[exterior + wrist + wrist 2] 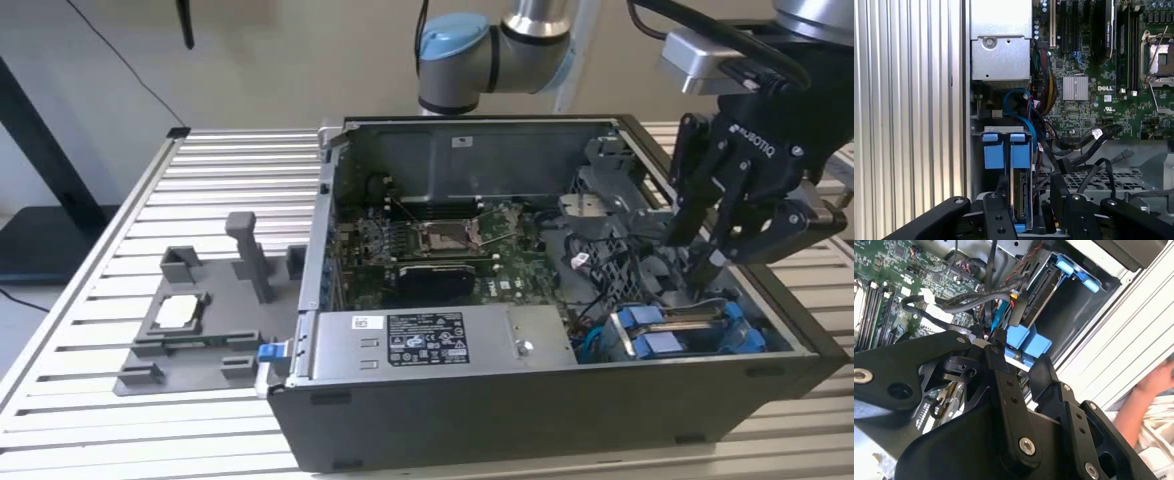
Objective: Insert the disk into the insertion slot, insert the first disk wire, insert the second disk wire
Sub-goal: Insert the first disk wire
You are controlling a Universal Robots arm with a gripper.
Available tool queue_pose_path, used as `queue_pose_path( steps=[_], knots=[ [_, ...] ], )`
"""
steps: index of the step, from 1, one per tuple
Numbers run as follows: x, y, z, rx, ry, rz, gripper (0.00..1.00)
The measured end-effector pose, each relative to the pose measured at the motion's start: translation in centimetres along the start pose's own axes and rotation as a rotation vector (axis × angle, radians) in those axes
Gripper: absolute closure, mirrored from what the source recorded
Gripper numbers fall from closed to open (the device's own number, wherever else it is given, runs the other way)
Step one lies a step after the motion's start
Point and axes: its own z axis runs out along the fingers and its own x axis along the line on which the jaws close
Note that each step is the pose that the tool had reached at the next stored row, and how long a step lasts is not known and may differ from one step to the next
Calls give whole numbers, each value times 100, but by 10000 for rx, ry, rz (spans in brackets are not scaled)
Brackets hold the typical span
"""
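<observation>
The disk (687, 322) sits on edge in the insertion slot (989, 129) at the open case's front corner on the exterior view's right. Its blue carrier tabs (1006, 150) stick out at both ends. My gripper (694, 275) reaches down into the case over one end of the disk. In both wrist views the black fingers (1002, 192) stand apart, one on each side of the disk's edge (1019, 195), so the gripper (1030, 187) is open. Loose black wires (1089, 145) lie beside the slot. One black connector (1016, 315) hangs close to a fingertip (999, 347).
The motherboard (441, 250) with its square socket (443, 237) covers part of the case floor. A grey box with a white label (427, 340) lies along the front wall. A grey fixture (187, 320) stands on the slatted table. A person's hand (1154, 385) is outside the case.
</observation>
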Motion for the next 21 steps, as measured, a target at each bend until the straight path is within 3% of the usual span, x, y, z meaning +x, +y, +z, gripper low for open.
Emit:
queue_pose_path(
  steps=[3,4,5,7,11,13,15,21],
  knots=[
    [-4,-15,0,59,-81,-33,53],
    [-5,-16,0,113,-83,-61,53],
    [-5,-17,0,211,-83,-110,53],
    [-5,-18,2,461,-85,-196,53],
    [-10,-18,9,1103,-88,-411,53],
    [-18,-18,22,1277,-92,-553,53],
    [-37,-19,34,1363,-94,-661,53],
    [-80,-17,40,1372,-103,-912,53]
  ],
)
